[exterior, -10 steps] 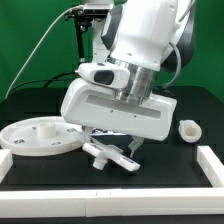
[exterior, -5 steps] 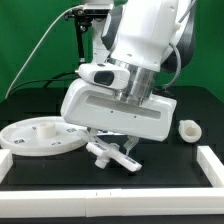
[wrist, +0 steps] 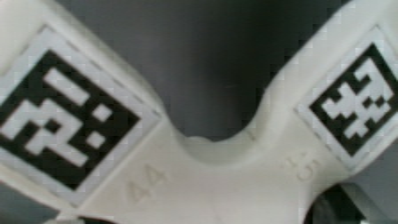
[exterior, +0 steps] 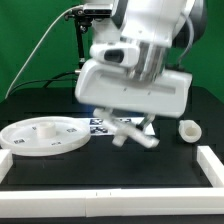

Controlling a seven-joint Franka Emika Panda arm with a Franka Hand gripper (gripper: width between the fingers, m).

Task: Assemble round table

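My gripper (exterior: pixel 127 124) is shut on the white base piece (exterior: pixel 141 137) and holds it tilted, a little above the black table, right of the middle. In the wrist view the base piece (wrist: pixel 205 170) fills the picture, with two forked arms that each carry a black-white tag; my fingertips show at the bottom corners there. The large round disc (exterior: pixel 42 135) lies flat at the exterior view's left. The short thick cylinder leg (exterior: pixel 187 130) lies on its side at the exterior view's right, apart from the gripper.
The marker board (exterior: pixel 101 124) lies on the table just behind the held piece, partly hidden by the arm. White border rails run along the front (exterior: pixel 110 190) and the right side (exterior: pixel 211 162). A black stand (exterior: pixel 84 50) rises at the back.
The arm has risen and swung toward the exterior view's right. The base piece went up and right with it, off the table. The disc and the leg have not moved.
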